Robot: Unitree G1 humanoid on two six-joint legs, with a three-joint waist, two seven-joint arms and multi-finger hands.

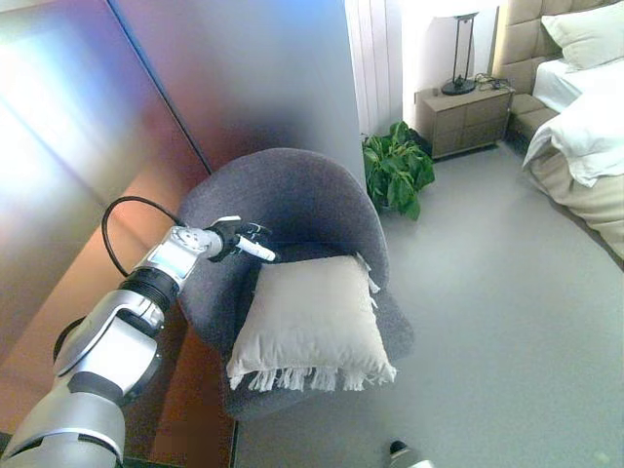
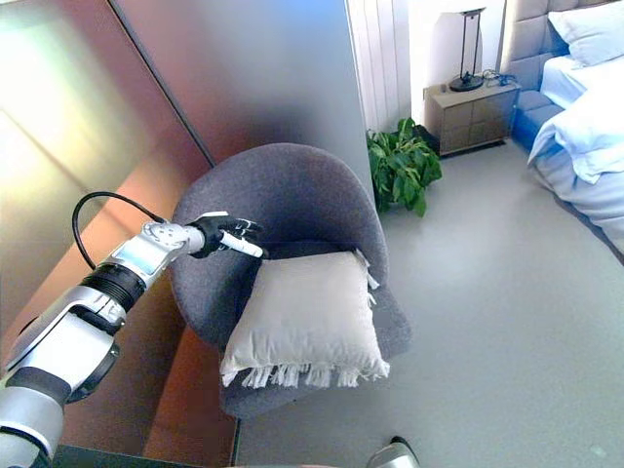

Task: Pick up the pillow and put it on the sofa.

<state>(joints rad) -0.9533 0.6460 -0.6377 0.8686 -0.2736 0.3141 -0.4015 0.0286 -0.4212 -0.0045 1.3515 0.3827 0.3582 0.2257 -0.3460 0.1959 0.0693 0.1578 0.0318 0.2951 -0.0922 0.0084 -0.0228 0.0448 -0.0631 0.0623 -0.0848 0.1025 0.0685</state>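
A cream pillow with fringed edges lies on the seat of a grey round-backed armchair, leaning toward its front edge. My left hand hovers over the chair's left side, just above the pillow's upper left corner, fingers straight and apart from the cloth. It holds nothing. My right hand barely shows at the bottom edge of both views.
A frosted glass wall stands behind and left of the chair. A green potted plant sits to the chair's right. Farther back are a bedside cabinet with a lamp and a bed. Grey floor spreads right.
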